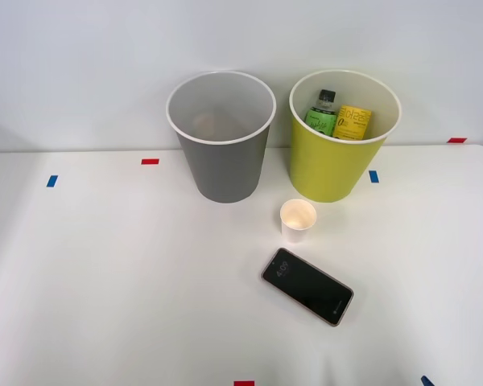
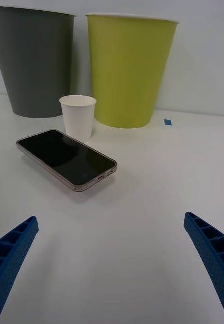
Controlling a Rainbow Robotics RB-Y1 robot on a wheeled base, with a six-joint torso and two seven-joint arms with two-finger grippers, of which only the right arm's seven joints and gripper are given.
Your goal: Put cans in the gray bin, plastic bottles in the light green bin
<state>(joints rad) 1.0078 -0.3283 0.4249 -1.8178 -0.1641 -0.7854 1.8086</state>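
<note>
The gray bin (image 1: 221,149) stands at the back of the white table, and its pale inside looks bare. To its right stands the light green bin (image 1: 338,161). Inside it, a plastic bottle (image 1: 323,112) with a green label and black cap leans beside a yellow-labelled container (image 1: 353,122); I cannot tell whether that one is a can. In the right wrist view my right gripper (image 2: 110,217) is open low over the table, with nothing between its blue fingers (image 2: 13,245). Ahead of it are the gray bin (image 2: 36,66) and the light green bin (image 2: 127,71).
A white paper cup (image 1: 298,219) stands upright in front of the two bins. A dark smartphone (image 1: 307,286) lies flat just in front of the cup, between the cup (image 2: 78,116) and my gripper. Small red and blue tape marks dot the table.
</note>
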